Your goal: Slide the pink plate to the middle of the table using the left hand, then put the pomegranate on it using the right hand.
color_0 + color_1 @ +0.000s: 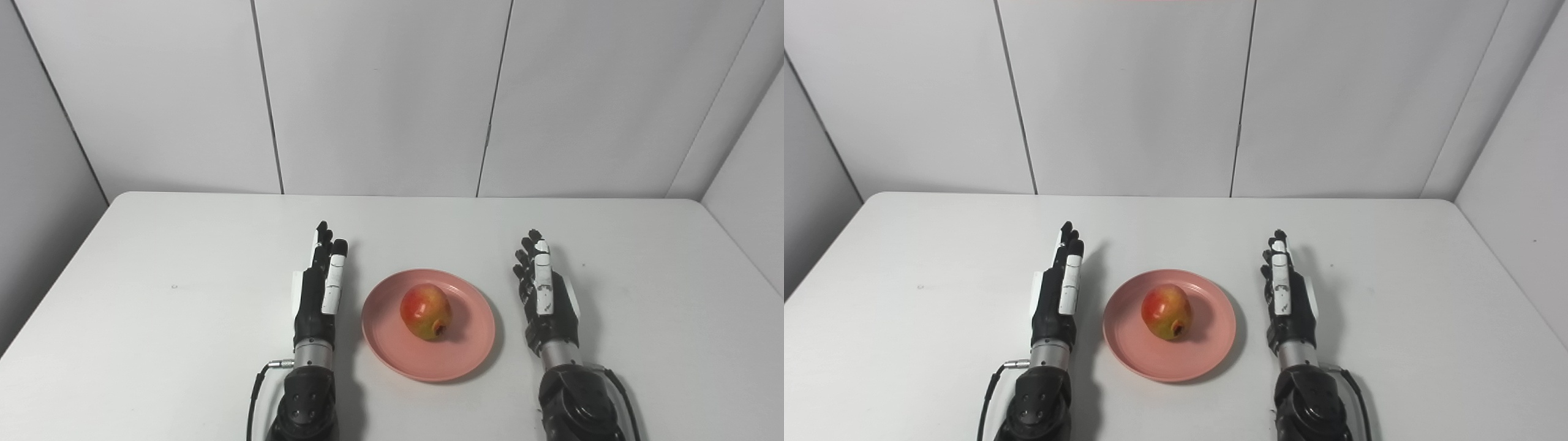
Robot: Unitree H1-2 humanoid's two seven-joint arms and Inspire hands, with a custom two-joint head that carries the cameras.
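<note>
A pink plate sits on the white table near the front middle. A red and yellow pomegranate rests on it, a little behind the plate's centre. My left hand lies just left of the plate, fingers stretched forward, open and empty. My right hand lies right of the plate, a small gap away, fingers stretched forward, open and empty. Neither hand touches the plate or the fruit. The same scene shows in the right eye view, with the plate between the hands.
The white table is bounded by grey wall panels at the back and on both sides. A thin black cable loops beside my left wrist.
</note>
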